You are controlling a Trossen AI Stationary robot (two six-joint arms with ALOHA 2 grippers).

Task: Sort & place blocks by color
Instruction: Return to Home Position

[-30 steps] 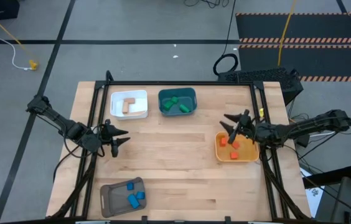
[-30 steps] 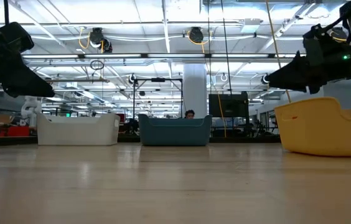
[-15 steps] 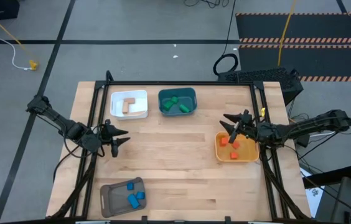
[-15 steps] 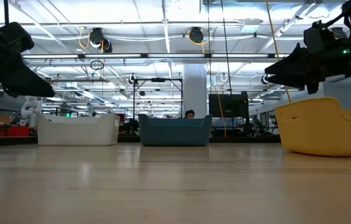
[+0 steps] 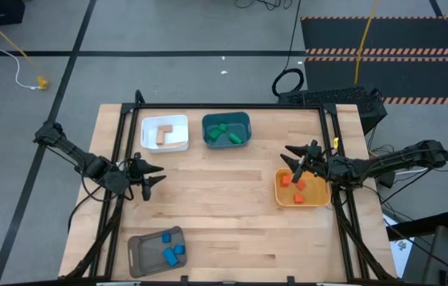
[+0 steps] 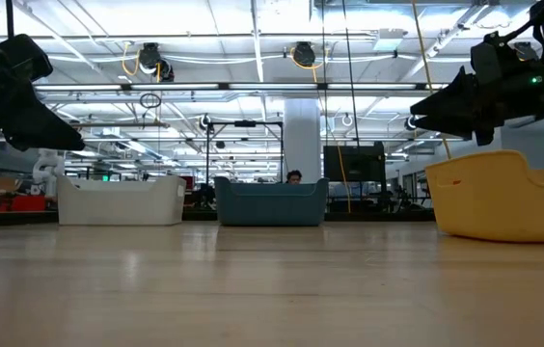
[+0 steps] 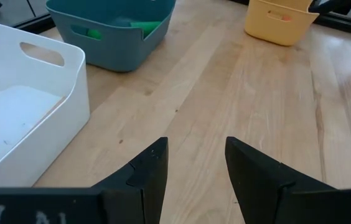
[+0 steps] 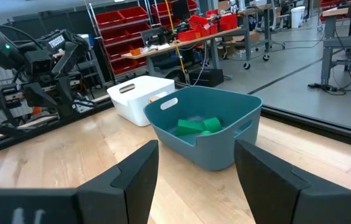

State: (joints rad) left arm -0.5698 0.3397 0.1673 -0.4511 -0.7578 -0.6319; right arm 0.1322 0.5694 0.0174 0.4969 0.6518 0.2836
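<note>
The blocks all lie inside bins. Tan blocks (image 5: 162, 135) rest in the white bin (image 5: 178, 144), green blocks (image 5: 225, 133) in the teal bin (image 5: 208, 127), red-orange blocks (image 5: 297, 184) in the yellow bin (image 5: 281, 194), and blue blocks (image 5: 173, 251) in the grey bin (image 5: 140, 256). My left gripper (image 5: 154, 175) hovers open near the table's left edge, between the white and grey bins, with nothing between its fingers (image 7: 154, 163). My right gripper (image 5: 289, 157) hangs open above the yellow bin's far left corner, pointing toward the teal bin (image 8: 213, 149).
A black frame rail (image 5: 121, 151) runs along the left side and another (image 5: 337, 159) along the right. Bare wooden tabletop (image 5: 224, 206) stretches across the middle between the bins. Beyond the far edge the room shows shelving and red crates (image 8: 132, 25).
My right gripper has tipped its fingers up a little above the yellow bin, staying open and in the same place. The blocks and bins have not moved.
</note>
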